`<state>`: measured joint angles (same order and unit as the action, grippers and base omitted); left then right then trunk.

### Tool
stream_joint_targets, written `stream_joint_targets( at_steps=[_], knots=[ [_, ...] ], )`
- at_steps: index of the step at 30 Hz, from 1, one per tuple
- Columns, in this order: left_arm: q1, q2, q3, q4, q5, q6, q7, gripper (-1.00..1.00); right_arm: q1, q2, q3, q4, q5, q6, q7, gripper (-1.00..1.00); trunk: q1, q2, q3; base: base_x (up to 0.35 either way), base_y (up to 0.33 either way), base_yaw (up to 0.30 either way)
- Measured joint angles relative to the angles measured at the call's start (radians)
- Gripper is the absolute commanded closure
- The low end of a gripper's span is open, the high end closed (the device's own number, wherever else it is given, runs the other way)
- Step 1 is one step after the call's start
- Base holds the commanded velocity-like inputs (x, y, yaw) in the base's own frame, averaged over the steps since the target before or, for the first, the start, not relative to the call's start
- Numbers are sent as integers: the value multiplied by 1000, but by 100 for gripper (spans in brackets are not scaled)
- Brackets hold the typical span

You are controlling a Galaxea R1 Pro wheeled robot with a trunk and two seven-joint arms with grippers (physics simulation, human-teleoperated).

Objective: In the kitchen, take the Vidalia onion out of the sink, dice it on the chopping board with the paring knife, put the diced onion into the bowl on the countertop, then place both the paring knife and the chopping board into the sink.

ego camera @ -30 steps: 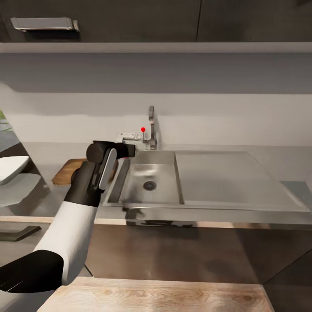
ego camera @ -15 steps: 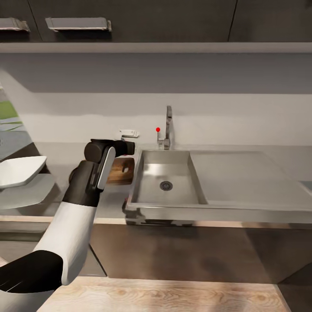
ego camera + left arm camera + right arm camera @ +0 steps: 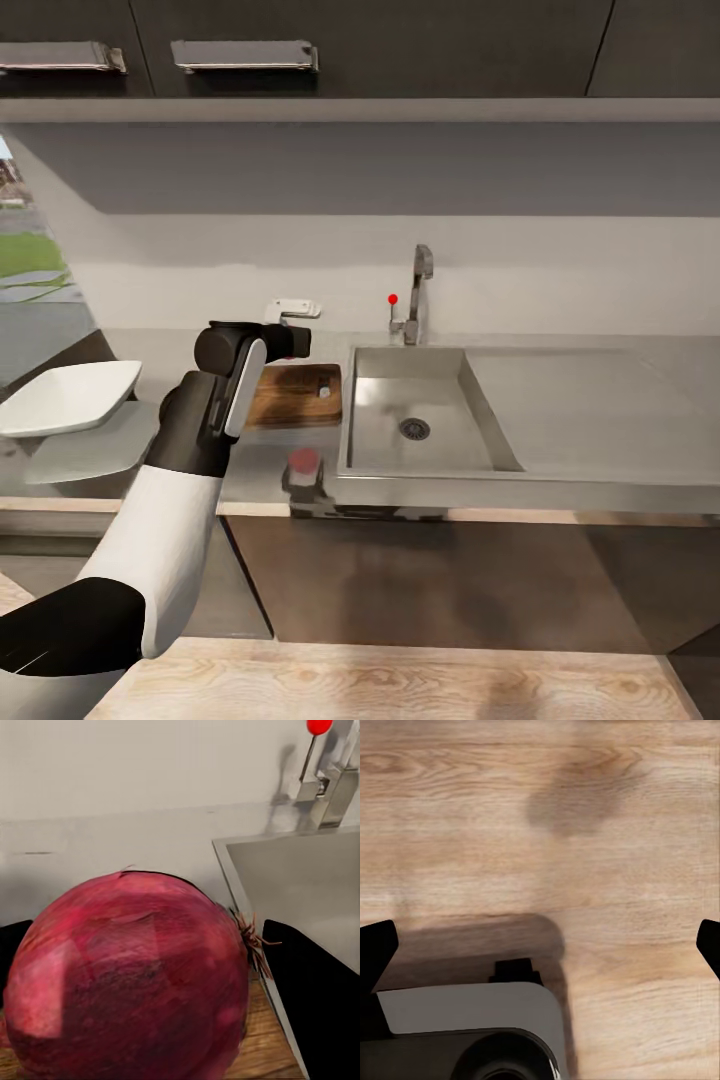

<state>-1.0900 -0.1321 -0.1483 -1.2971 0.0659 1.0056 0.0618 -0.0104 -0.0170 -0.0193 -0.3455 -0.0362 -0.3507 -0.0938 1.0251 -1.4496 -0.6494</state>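
A kitchen with pale wood floor (image 3: 400,685) nearest, dark cabinets (image 3: 430,580) below a glossy grey desk (image 3: 170,350), and a light wall behind under dark upper cupboards (image 3: 400,45). The right pincer (image 3: 544,945) hangs over the floor boards with its two dark fingertips (image 3: 376,945) spread wide apart and nothing between them, just above a rounded grey-and-white part of the robot (image 3: 472,1031). The left arm (image 3: 190,450) rises from the lower left and bends at the desk's front; its pincer (image 3: 295,343) reaches over the right half of the board (image 3: 300,395). In the left wrist view the onion (image 3: 127,979), dark pinkish-red with a dry root tuft, sits pinched between the black fingers (image 3: 315,997), held just above the board's wood, beside the sink's rim. A reddish reflection shows on the desk front below it. In the board is a small handle hole, the grey desk showing through it. Left of the arm stands the white bowl (image 3: 70,397) on the desk. Right of the board is the sink (image 3: 420,425) with its round drain, drainboard stretching right, and at the back the faucet (image 3: 420,290) with its red-knobbed lever (image 3: 393,300).
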Motion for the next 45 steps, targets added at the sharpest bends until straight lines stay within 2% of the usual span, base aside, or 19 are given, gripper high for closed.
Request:
stream_joint_targets(
  at_steps=[12, 25, 27, 31, 35, 45],
  knots=[
    [0, 0, 0, 11, 0, 0, 0, 100, 0, 0, 0, 0, 0, 0, 0, -100, 0, 0, 0, 0, 24, 0],
    [0, 0, 0, 20, 0, 0, 1, 100, 0, -5, 4, 15, 5, -1, 1, -100, 0, 0, 0, 0, 187, 0],
    [2, 11, 0, 31, -2, 1, 1, 100, 0, 3, 6, 27, 10, -12, 1, -100, 0, 0, 0, 0, 0, 0],
    [2, 12, 0, 43, -1, 1, 1, 100, 0, 4, 6, 30, 10, -13, 1, -100, 0, 0, 0, 0, 0, 0],
    [2, 24, 0, 65, -1, 0, 1, 100, 0, -11, 8, 30, 8, -33, 1, -100, 0, 0, 0, 0, 0, 0],
    [2, 26, 0, 94, 1, 0, 1, 100, 0, -14, 8, 30, 8, -37, 1, -100, 0, 0, 0, 0, 0, 0]
  ],
)
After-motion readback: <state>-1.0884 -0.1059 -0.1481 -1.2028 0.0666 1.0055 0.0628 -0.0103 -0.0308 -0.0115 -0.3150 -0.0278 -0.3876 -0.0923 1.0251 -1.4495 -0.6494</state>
